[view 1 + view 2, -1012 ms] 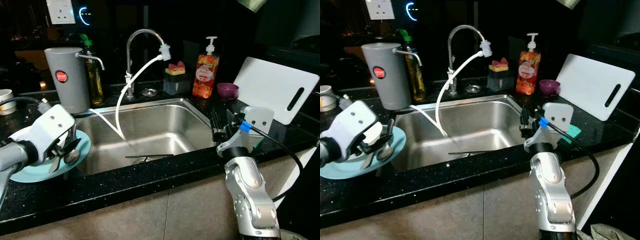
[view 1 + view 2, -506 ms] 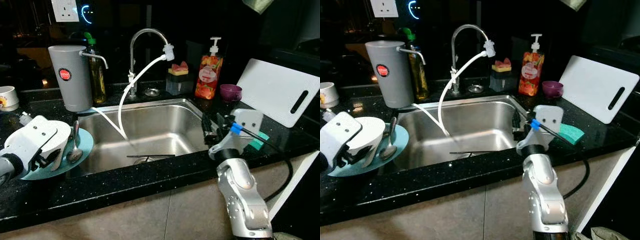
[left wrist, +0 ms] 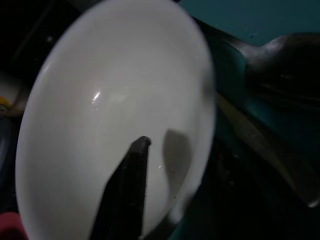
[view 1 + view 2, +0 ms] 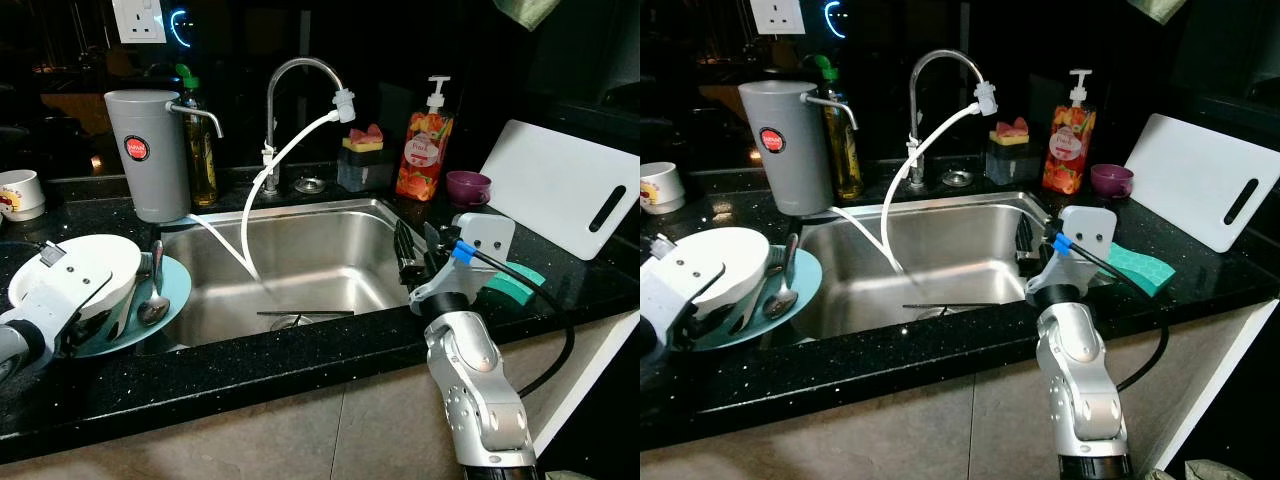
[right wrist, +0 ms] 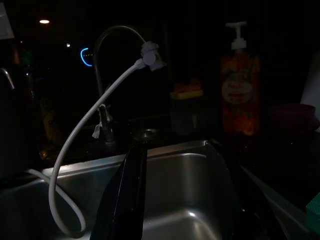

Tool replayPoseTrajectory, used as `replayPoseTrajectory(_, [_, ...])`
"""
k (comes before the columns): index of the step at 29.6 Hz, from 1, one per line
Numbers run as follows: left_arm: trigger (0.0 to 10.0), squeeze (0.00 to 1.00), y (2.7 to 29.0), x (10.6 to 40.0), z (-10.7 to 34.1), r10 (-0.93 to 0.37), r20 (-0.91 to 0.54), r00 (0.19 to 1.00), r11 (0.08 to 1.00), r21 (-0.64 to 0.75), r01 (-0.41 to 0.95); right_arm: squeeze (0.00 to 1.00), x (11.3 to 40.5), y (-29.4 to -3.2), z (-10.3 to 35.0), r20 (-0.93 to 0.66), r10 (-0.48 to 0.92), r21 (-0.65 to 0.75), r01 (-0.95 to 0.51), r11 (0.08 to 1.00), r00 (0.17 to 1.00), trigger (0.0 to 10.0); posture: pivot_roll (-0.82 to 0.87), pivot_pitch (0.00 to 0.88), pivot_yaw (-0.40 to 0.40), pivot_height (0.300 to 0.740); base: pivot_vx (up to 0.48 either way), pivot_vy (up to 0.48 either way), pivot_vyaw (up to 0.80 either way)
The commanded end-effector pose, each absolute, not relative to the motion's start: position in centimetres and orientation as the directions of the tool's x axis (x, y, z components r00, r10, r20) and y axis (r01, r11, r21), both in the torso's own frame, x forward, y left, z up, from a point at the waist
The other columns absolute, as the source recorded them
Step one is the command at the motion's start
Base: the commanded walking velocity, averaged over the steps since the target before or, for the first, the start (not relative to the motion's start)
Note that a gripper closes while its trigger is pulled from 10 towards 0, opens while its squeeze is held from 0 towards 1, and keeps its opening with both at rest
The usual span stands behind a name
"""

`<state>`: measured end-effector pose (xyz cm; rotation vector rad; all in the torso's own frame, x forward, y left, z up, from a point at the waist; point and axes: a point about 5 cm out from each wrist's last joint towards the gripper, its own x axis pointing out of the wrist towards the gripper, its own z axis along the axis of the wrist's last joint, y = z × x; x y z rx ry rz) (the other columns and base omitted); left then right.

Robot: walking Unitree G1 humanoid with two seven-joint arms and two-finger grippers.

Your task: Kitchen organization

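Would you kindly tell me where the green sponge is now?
The green sponge lies on the black countertop right of the steel sink, just behind the right gripper and before the white cutting board.

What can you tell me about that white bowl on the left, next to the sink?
The white bowl is smooth and glossy, like glazed ceramic, and looks empty inside. It sits tilted on a teal plate on the black counter, left of the steel sink. Spoons lie on the plate beside it. The robot's left pincer is at the bowl, with one black finger reaching into its hollow; the pictures do not settle whether it is gripping.
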<state>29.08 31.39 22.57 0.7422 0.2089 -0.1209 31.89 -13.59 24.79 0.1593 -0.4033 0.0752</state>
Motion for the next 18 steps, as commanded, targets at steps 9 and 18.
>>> replayPoseTrajectory(9, [0.0,0.00,30.3,29.9,23.8,-0.031,-0.114,0.993,0.566,0.817,0.111,0.00,32.1,-13.3,25.0,0.406,0.051,0.153,-0.123,0.980,0.913,10.0,0.13,0.000,-0.052,0.740,0.000,0.000,0.00])
replayPoseTrajectory(18, [10.0,0.00,25.7,30.1,27.6,-0.247,0.134,0.960,0.395,0.918,-0.026,0.00,31.7,-11.3,25.4,0.414,0.203,0.162,-0.291,0.943,0.888,10.0,0.12,0.000,-0.064,0.740,0.000,0.000,0.00])
